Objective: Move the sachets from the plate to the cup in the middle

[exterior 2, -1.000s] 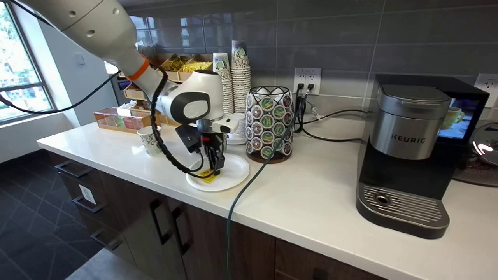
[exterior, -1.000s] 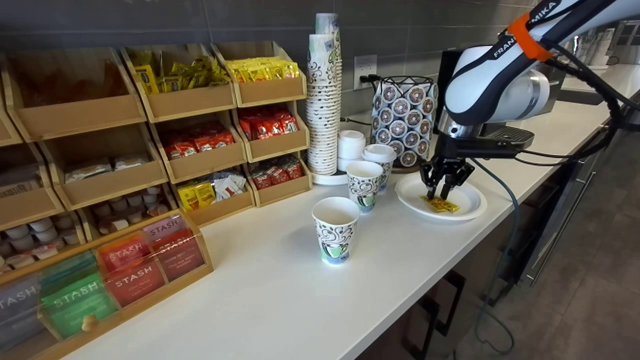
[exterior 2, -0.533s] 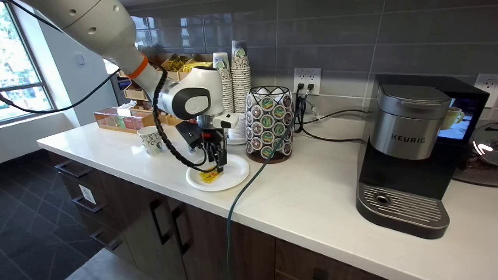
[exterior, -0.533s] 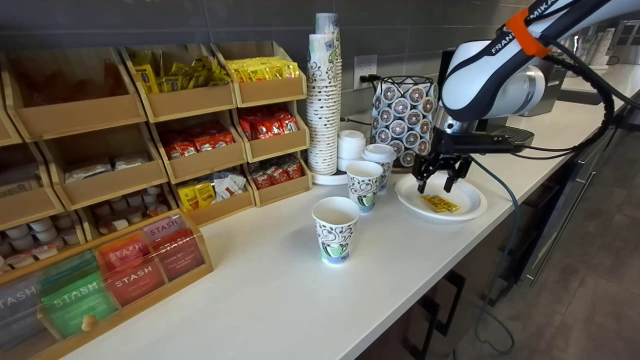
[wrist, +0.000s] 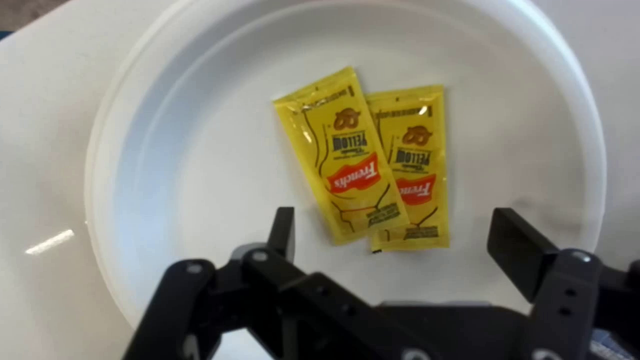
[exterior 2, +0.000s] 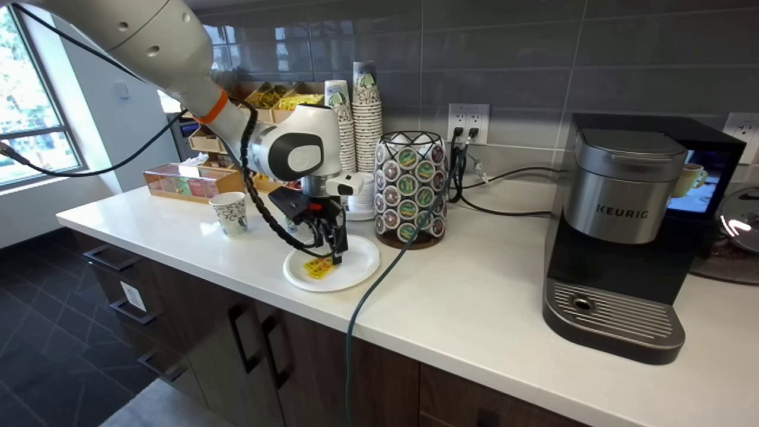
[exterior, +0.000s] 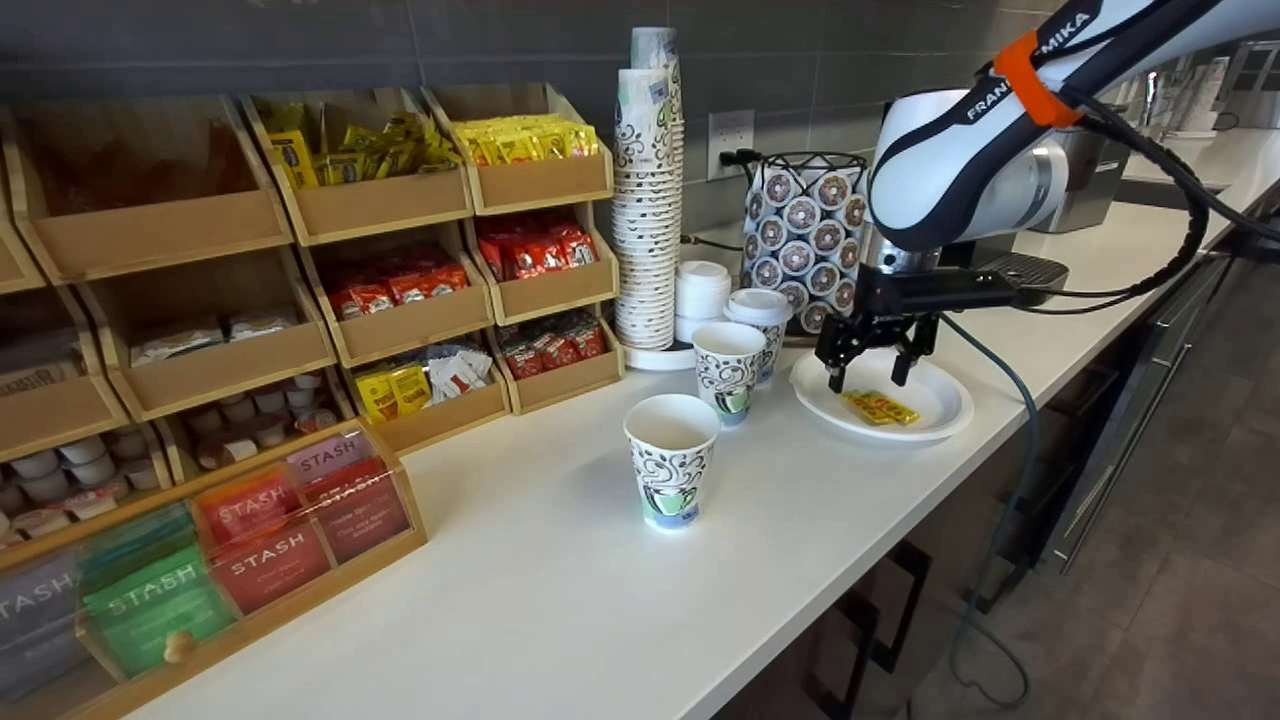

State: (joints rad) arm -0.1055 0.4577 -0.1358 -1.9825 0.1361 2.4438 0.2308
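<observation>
Wrist view: 1 sachet (wrist: 342,157) partly hides 2nd sachet (wrist: 424,155); plate (wrist: 230,155) cut off at top, lower pt. partly behind gripper (wrist: 392,231); both ext. views: arm (exterior 2: 172,59) cut off, sachet print illegible

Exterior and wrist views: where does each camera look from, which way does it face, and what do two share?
An exterior view: apparently near the wooden rack, looking along the counter; arm and gripper at picture right.
An exterior view: apparently in front of the counter, facing the tiled wall and coffee machine; arm and gripper left of centre.
Wrist view: on the wrist, looking down at the plate and sachets; the gripper's fingers show.
Both exterior views share the plate, sachets, arm and gripper.
</observation>
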